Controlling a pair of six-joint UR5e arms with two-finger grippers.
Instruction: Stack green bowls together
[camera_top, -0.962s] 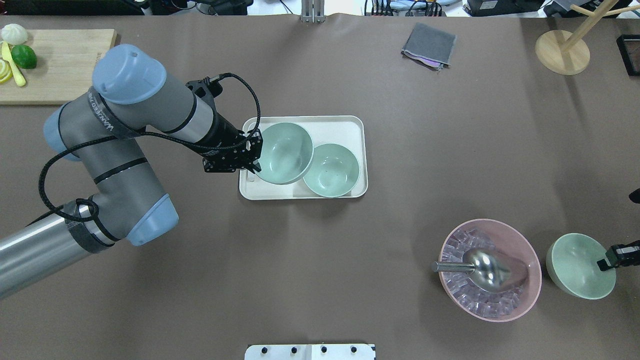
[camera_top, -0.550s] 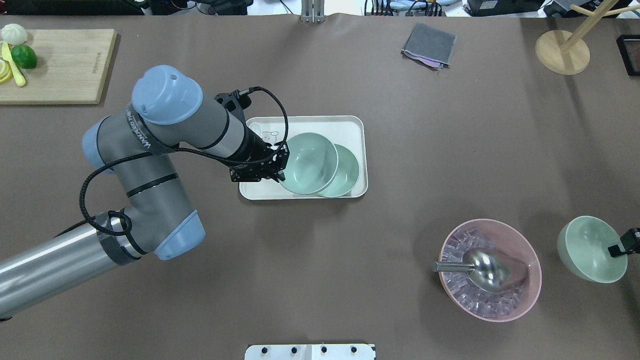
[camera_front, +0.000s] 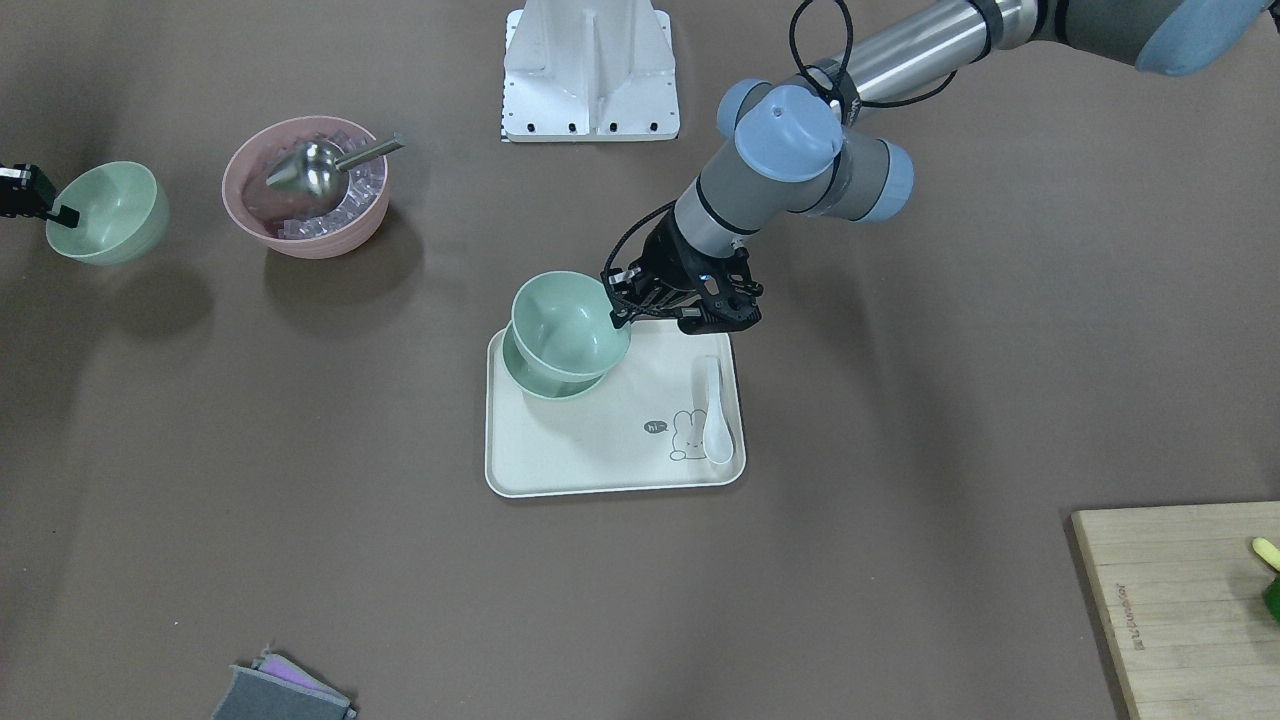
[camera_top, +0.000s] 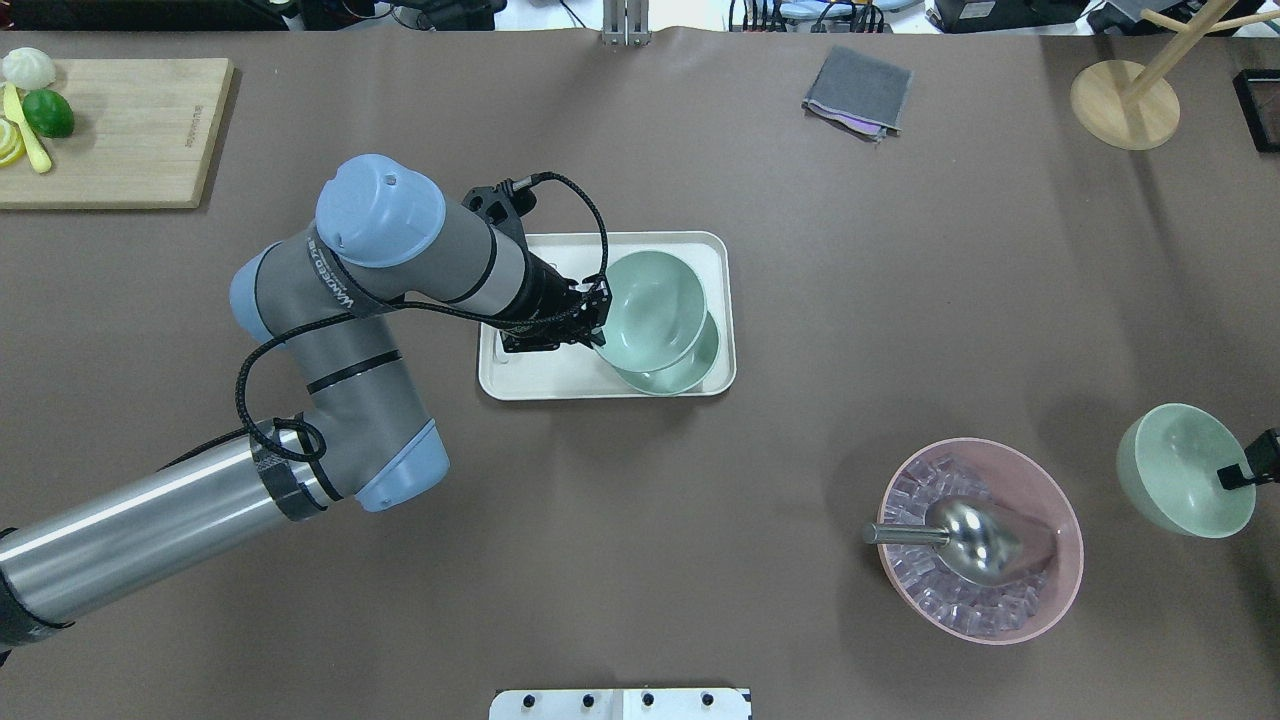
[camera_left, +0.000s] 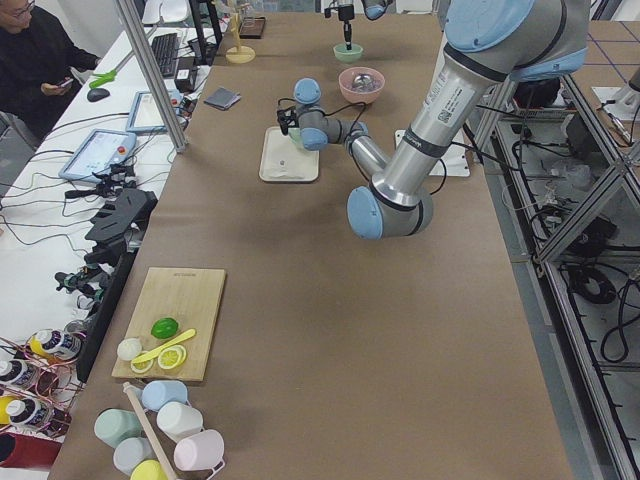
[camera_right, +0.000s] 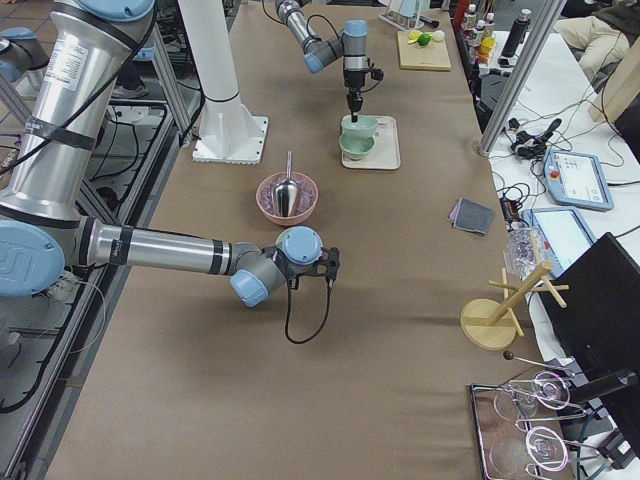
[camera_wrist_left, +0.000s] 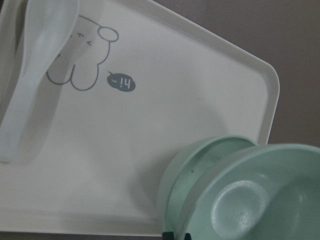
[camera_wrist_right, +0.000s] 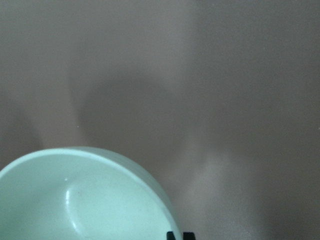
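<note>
My left gripper is shut on the rim of a pale green bowl and holds it tilted just above a second green bowl on the white tray. In the front view the held bowl overlaps the lower bowl. The left wrist view shows the held bowl over the lower bowl. My right gripper is shut on the rim of the third green bowl and holds it above the table at the right edge. That bowl also shows in the lower left of the right wrist view.
A pink bowl of ice with a metal scoop stands left of the third bowl. A white spoon lies on the tray. A cutting board, a grey cloth and a wooden stand line the far side.
My left gripper has carried its bowl to the right, over the second bowl on the tray. My right gripper has lifted the third bowl and moved it toward the far side and farther from the pink bowl.
</note>
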